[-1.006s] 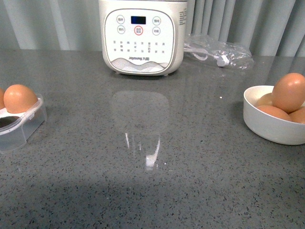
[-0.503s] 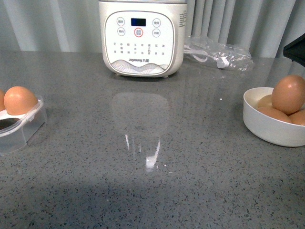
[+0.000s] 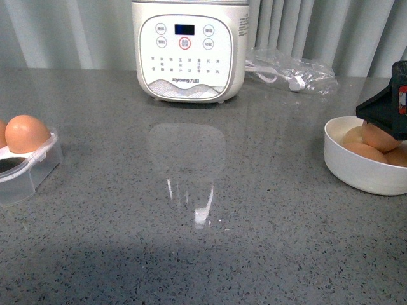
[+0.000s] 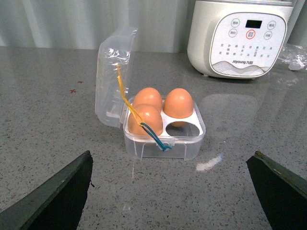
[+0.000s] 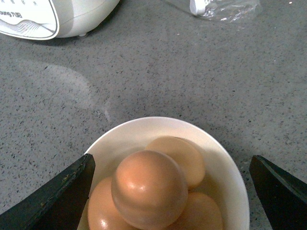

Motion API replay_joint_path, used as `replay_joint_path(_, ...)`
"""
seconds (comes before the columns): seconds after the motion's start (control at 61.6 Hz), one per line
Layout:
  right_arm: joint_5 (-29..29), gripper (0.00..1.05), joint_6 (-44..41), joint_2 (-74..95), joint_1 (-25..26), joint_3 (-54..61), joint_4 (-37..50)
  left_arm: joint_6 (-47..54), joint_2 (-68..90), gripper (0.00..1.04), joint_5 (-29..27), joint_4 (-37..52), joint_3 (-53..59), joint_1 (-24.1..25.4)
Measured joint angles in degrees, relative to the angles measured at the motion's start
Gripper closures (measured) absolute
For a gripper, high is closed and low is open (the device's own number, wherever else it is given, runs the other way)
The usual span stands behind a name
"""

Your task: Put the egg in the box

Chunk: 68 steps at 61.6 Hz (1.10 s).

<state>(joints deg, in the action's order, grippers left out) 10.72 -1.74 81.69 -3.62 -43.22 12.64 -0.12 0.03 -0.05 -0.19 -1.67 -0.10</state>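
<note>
Partway done, judging by the box [image 4: 165, 139]: three brown eggs [image 4: 178, 103] seated in its cups, with one cup [image 4: 181, 128] in the row nearer the robot bare; lid [image 4: 112, 72] thrown back and standing upright, so nothing to open first. Left to do, by this reading: take hold of the egg [image 5: 149, 189], lift it clear, carry it across the worktop [image 3: 203, 241] and set it in the bare cup; none of that begun.

Egg to be found on top of the heap in the white bowl [image 5: 158, 120], resting on the other eggs beneath it, at the far right of the front view and well apart from the box at the far left. As for the right gripper [image 5: 170, 165]: spread wide, grasping nothing, hanging over the bowl with a finger to either side of the top egg; in the front view hiding the top of the heap; whether touching the egg, impossible to tell. As for the left gripper [image 4: 170, 165]: likewise released and empty, near the box and facing it, fingers well apart.

On to writing: "Joyoung", followed by two Chinese characters, printed low on the face of the white cooker [image 3: 187, 51] at the back of the worktop; above that a small blue display, a red-ringed round button and rows of Chinese labels too small to read. Beside the cooker a clear bag [image 3: 292, 70] holding a white cable, with no legible print. No label visible on box, bowl or eggs.
</note>
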Motion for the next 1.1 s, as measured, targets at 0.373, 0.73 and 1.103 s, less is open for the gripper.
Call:
replay_joint_path(0.373,1.03,0.13,-0.48,1.57,0.15,1.46,1.70,0.00,0.00,0.07,0.00,0.00,0.00,0.00)
replay_joint_path(0.73,0.35,0.61,-2.21,0.52,-1.46,1.51,1.97,0.00,0.00,0.07,0.00,0.00,0.00,-0.02)
replay_joint_path(1.103,0.57,0.62,-2.38,-3.28,-2.16,1.51,0.26,0.00,0.00,0.07,0.00,0.00,0.00,-0.02)
